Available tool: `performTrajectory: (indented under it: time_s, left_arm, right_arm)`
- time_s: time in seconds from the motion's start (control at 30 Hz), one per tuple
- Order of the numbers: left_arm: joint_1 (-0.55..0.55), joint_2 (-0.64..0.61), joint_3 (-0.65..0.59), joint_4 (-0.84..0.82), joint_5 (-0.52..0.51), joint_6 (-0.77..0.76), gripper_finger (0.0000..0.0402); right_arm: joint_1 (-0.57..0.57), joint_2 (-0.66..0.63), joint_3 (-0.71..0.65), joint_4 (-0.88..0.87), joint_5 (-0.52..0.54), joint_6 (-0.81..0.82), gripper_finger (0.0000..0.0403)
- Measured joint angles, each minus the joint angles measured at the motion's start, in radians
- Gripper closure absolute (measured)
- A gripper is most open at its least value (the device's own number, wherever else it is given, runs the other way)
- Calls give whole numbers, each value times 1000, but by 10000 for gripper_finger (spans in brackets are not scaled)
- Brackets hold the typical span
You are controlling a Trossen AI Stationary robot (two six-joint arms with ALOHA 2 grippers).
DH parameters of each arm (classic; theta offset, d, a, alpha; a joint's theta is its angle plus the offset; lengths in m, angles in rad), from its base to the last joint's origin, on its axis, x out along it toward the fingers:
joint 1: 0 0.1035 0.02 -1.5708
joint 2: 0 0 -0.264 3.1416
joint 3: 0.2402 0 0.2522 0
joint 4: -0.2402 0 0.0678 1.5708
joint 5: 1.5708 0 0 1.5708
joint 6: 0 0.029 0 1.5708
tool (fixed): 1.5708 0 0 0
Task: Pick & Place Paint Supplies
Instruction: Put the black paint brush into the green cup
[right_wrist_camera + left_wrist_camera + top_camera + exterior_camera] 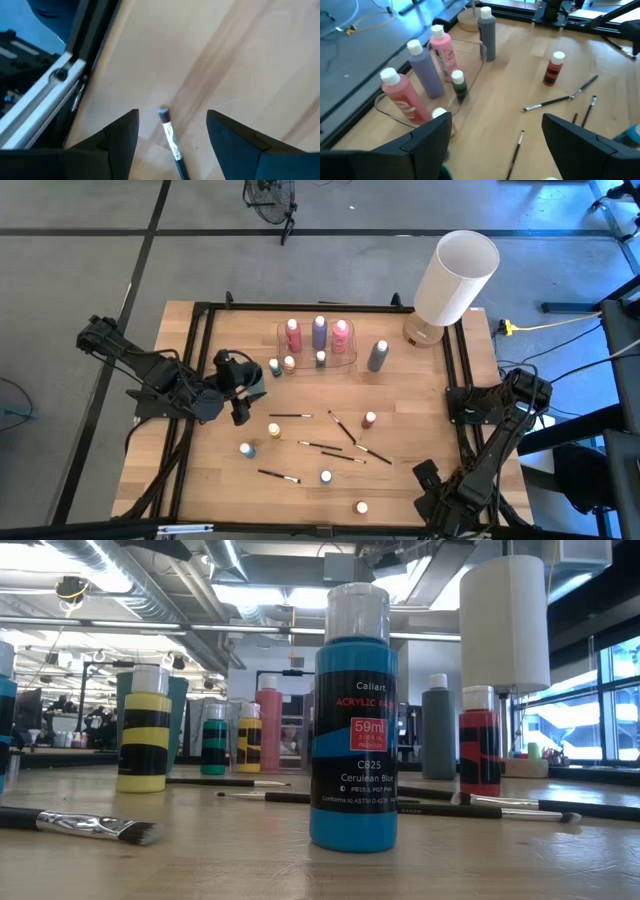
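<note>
Paint supplies are spread over the wooden table. A clear tray (318, 350) holds tall pink (405, 97), purple (425, 70) and pink (442, 50) bottles and a small green one (458, 85). A grey bottle (378, 355) stands beside the tray. Small bottles, such as red (369, 420), yellow (274, 430) and blue (326, 476), and several thin brushes (342, 426) are scattered mid-table. My left gripper (495, 145) hangs open above the table's left part, facing the tray. My right gripper (172, 130) points down, open, over a light-tipped brush (170, 135) near the table's right frame; its fingers stand on either side of the brush.
A big white cylindrical lamp (455, 275) stands at the far right corner. A black frame (200, 380) runs along the table's left, far and right sides. In the low view a cerulean blue bottle (353, 730) stands close to the camera, with a flat brush (90, 825) beside it.
</note>
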Motion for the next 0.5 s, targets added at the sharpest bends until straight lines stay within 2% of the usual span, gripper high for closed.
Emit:
performTrajectory:
  time_s: [0.13,0.33,0.5]
  left_arm:
    - [0,0,0,0,-1,7,96]
    - [0,0,0,0,-71,17,96]
    - [0,0,0,0,-73,14,96]
  right_arm:
    - [35,0,0,-12,0,-3,166]
    - [73,0,0,-37,1,-55,166]
    - [80,0,0,-34,51,-85,166]
